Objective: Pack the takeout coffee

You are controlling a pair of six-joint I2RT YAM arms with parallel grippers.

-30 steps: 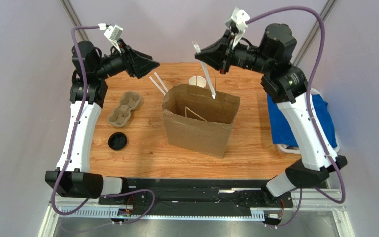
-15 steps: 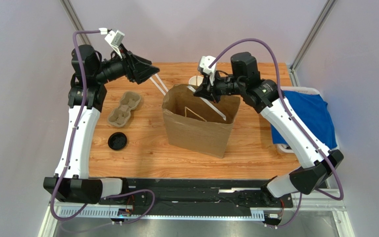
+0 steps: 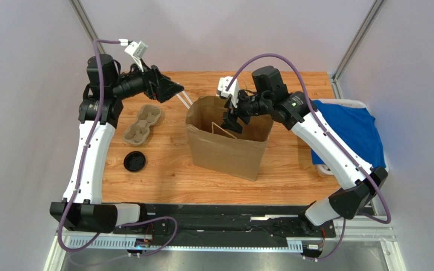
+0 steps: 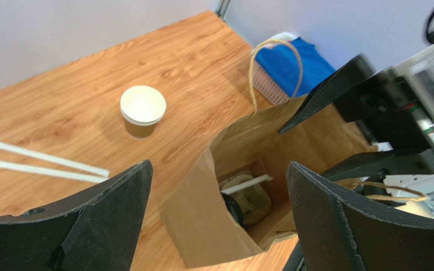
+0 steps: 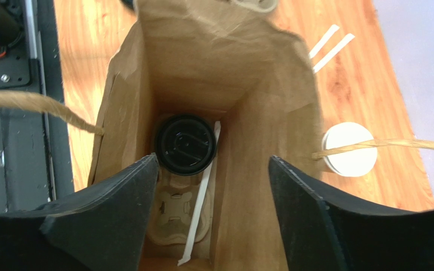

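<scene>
1. Wood-grain table (image 3: 162, 169) carries the workspace, with plain pale walls behind it.
2. Loose black lid (image 3: 134, 161): lies flat on the table, well below and to the near side of the left gripper (image 3: 175, 90).
3. Pulp cup carrier (image 3: 143, 123): lies on the table, under the left arm and to the near side of the gripper's fingers.
4. Left gripper: jaws wide apart, nothing between them. It hangs above the table and points toward the paper bag (image 3: 228, 141).
5. Two white straws (image 4: 38, 164): lie side by side on the table, below the left gripper and just past its left finger (image 4: 112, 214).
6. Paper bag: stands upright with its mouth open, directly under the right gripper (image 5: 212, 161).
7. Takeout coffee (image 5: 185, 144): stands upright on the bag floor with its black lid on, straight below the right gripper's open jaws. A second carrier (image 5: 177, 217) and a straw (image 5: 199, 217) lie in the bag against it.
8. Right gripper: jaws apart and empty, poised over the bag mouth.
9. Lidless cup (image 5: 349, 149): stands on the table outside the bag, beyond the right finger (image 5: 298, 203).
10. Blue cloth (image 3: 352, 130): lies at the table's right edge, behind the right arm.
</scene>
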